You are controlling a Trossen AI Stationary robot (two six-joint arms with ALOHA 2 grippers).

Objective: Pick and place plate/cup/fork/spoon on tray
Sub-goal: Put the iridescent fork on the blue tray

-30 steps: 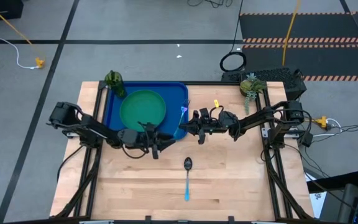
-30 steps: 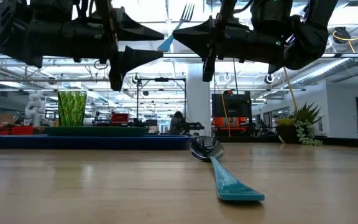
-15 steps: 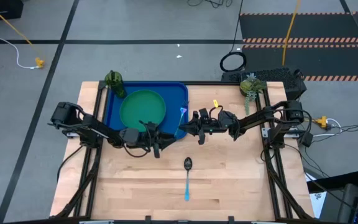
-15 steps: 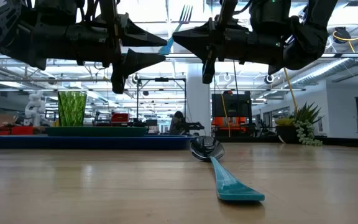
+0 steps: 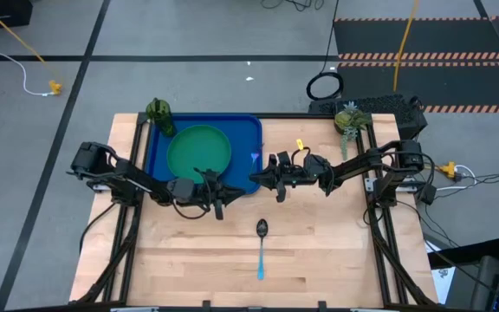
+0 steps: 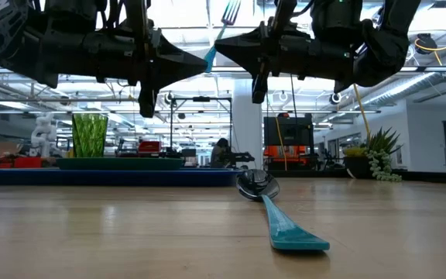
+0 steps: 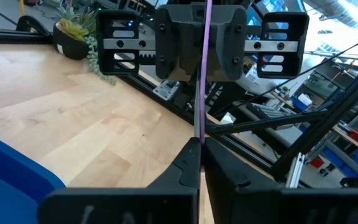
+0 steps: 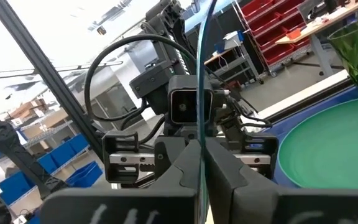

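Note:
The fork [image 6: 220, 32], with a light blue handle and silvery tines, hangs high above the table between my two grippers, tines up. My left gripper [image 6: 201, 59] and my right gripper [image 6: 218, 45] are both shut on it, tip to tip, by the tray's near right corner [image 5: 251, 178]. The blue tray [image 5: 248, 130] carries the green plate [image 5: 199, 152]. The green cup [image 5: 158, 112] stands at the tray's far left corner. The spoon [image 5: 261, 249] lies flat on the bare wood, dark bowl toward the far edge. My left gripper pinches the fork's handle near its lower end [image 7: 198, 129] between its two fingers. The fingers come level from the table's left. The fork shows edge-on in the wrist view and rises tilted from the fingertips, clear of everything. My right gripper pinches the fork's handle [image 8: 199, 132] a little higher up, between its two fingers. They come level from the table's right, facing the left gripper. The fork slants up past the fingertips, tines [image 6: 229, 11] uppermost, lifted clear.
A small potted plant [image 5: 349, 118] stands at the table's far right corner. Bare wood stretches around the spoon [image 6: 276, 213] toward the near edge. The tray's near right part beside the plate is bare blue.
My left gripper has shut: its fingers stood wide apart around the fork's handle end a second ago and are now closed on it. My right gripper has kept its hold on the fork and has stayed in place.

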